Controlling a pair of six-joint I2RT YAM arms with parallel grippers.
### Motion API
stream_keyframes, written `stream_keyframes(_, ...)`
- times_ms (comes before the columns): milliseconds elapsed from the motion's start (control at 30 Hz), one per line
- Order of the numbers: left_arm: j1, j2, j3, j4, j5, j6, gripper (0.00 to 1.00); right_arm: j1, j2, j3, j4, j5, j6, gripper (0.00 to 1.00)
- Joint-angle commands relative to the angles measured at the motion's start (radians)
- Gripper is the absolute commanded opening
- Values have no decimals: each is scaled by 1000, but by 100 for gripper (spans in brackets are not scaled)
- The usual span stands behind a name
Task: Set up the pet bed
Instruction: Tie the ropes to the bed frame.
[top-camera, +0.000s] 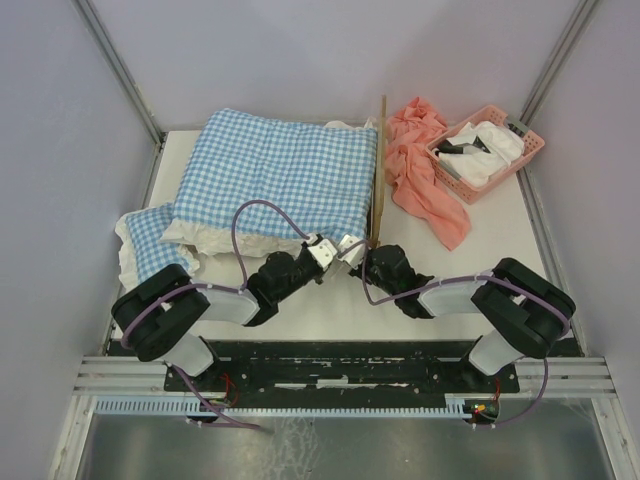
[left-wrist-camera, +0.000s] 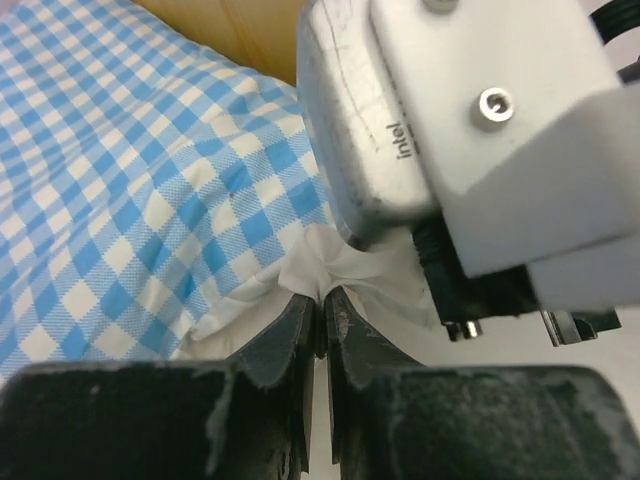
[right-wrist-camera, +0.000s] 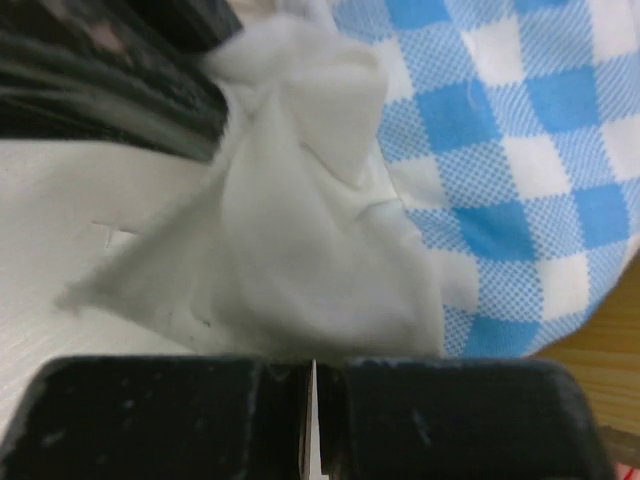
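The blue-and-white checked cushion (top-camera: 275, 175) lies over the pet bed (top-camera: 381, 170), of which only a thin light-wood rail shows along the cushion's right edge. A strip of that wood also appears behind the cushion (left-wrist-camera: 250, 35) in the left wrist view and at the lower right (right-wrist-camera: 600, 350) in the right wrist view. Both grippers meet at the cushion's near right corner. My left gripper (left-wrist-camera: 321, 298) is shut on the white frill (left-wrist-camera: 330, 262). My right gripper (right-wrist-camera: 310, 362) is shut too, with the white frill (right-wrist-camera: 300, 240) bunched right at its tips. In the top view the left gripper (top-camera: 345, 250) and right gripper (top-camera: 362, 260) almost touch.
A smaller checked cushion (top-camera: 145, 240) sits at the left table edge. A pink cloth (top-camera: 425, 175) lies right of the wooden rail. A pink basket (top-camera: 485, 153) with white and dark items stands at the back right. Grey walls enclose the table.
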Motion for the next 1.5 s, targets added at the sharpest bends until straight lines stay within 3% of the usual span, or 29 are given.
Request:
stream_keyframes(0, 12, -31, 27, -2, 10, -141, 13, -3, -1, 7, 129, -55, -95, 2)
stream_keyframes(267, 37, -55, 27, -21, -8, -292, 13, -3, -3, -4, 167, -109, -148, 2)
stream_keyframes(533, 67, -80, 34, -76, -64, -391, 13, -3, 0, -8, 166, -157, -310, 2)
stream_keyframes(767, 69, -150, 47, -148, -166, -434, 21, -3, 11, -22, 192, -235, -468, 2)
stream_keyframes(867, 68, -191, 32, -193, -230, -524, 26, -3, 15, -6, 157, -253, -511, 2)
stream_keyframes(967, 68, -233, 6, -248, -145, -576, 33, -3, 18, 6, 130, -271, -534, 2)
stream_keyframes(1167, 67, -244, -141, -120, -51, -738, 36, -7, 13, 7, 115, -286, -556, 2)
stream_keyframes(1333, 66, -136, -175, 9, -51, -872, 36, -15, 16, 20, 87, -294, -589, 2)
stream_keyframes(1467, 68, -39, -171, 156, -77, -930, 41, -21, 8, 18, 71, -302, -601, 2)
